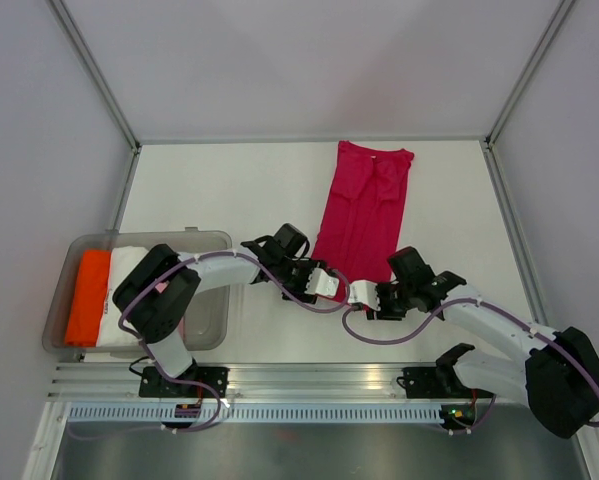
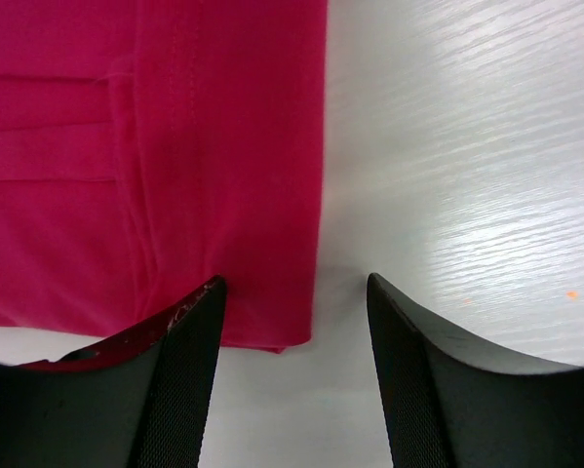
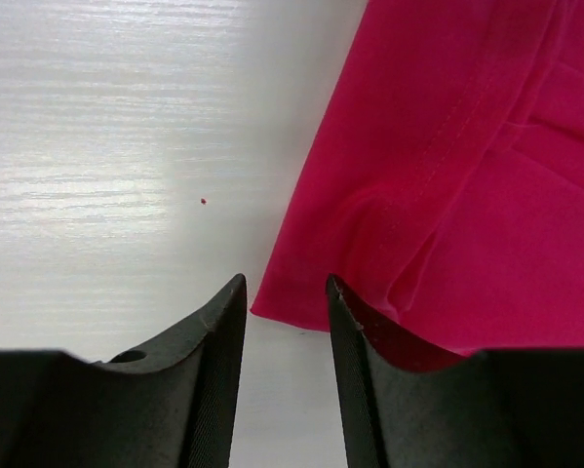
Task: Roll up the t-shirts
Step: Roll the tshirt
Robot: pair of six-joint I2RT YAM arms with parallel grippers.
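Magenta t-shirt [image 1: 364,215] flat in a long folded strip, centre-right of the overhead frame. Left gripper [image 2: 293,283] and right gripper [image 3: 286,281] both released, jaws parted at its near corners.

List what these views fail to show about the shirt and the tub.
Top view: near hem of the t-shirt, covered by the left gripper and right gripper.
Top view: how many cloths lie in the tub; the left arm covers part.
Wrist views: only a near corner of the t-shirt shows; frame edges cut off the rest.
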